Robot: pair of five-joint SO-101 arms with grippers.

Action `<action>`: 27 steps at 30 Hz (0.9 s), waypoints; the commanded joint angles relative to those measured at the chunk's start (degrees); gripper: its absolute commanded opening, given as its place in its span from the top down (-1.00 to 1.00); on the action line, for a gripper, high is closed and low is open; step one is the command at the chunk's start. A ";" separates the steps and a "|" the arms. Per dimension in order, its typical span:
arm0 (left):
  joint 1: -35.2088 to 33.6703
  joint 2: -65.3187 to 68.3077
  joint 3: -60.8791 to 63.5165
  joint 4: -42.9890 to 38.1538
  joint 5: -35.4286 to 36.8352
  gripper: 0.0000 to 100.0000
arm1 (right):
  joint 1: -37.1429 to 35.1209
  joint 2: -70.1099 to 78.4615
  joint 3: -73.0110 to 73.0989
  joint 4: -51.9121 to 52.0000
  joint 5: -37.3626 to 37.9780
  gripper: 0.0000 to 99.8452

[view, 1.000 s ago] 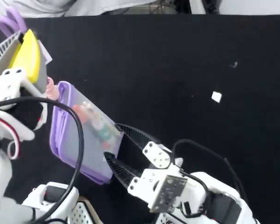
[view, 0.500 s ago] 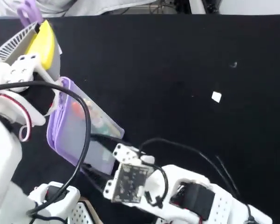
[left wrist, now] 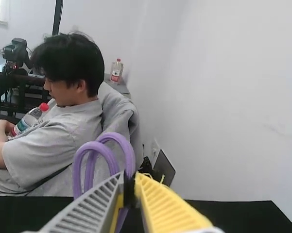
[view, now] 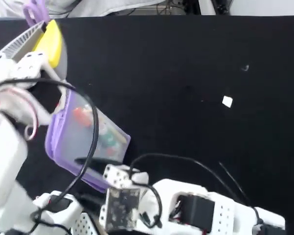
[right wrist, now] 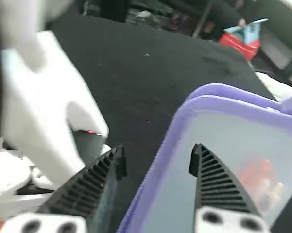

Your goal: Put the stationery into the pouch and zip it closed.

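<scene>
The pouch is a flat, see-through case with a purple rim, at the near left of the scene, turned at a slant with one corner pointing right. Small stationery shows through its clear wall: a red piece and a green piece. The purple scissors, only their handle loops visible, are up at the far left, outside the pouch
</scene>
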 commanded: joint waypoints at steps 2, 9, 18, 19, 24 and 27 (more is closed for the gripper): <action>0.57 1.49 -0.48 -2.02 1.93 0.94 | -3.96 0.40 -1.19 -1.32 -0.26 0.56; 5.93 1.93 -0.57 -2.64 3.25 0.94 | 1.58 0.40 3.38 -6.59 -0.35 0.56; 6.46 2.02 -0.13 -5.80 4.22 0.94 | 3.43 0.40 6.55 -9.41 -0.35 0.56; 6.46 2.02 -0.04 -5.63 5.19 0.94 | 4.40 0.40 7.25 -10.55 -0.35 0.56; 6.46 1.58 -0.04 -4.84 6.51 0.94 | 11.60 0.40 10.95 -16.26 -0.35 0.56; 6.46 1.49 0.04 -4.48 6.51 0.94 | 16.00 0.13 10.95 -16.53 -0.35 0.56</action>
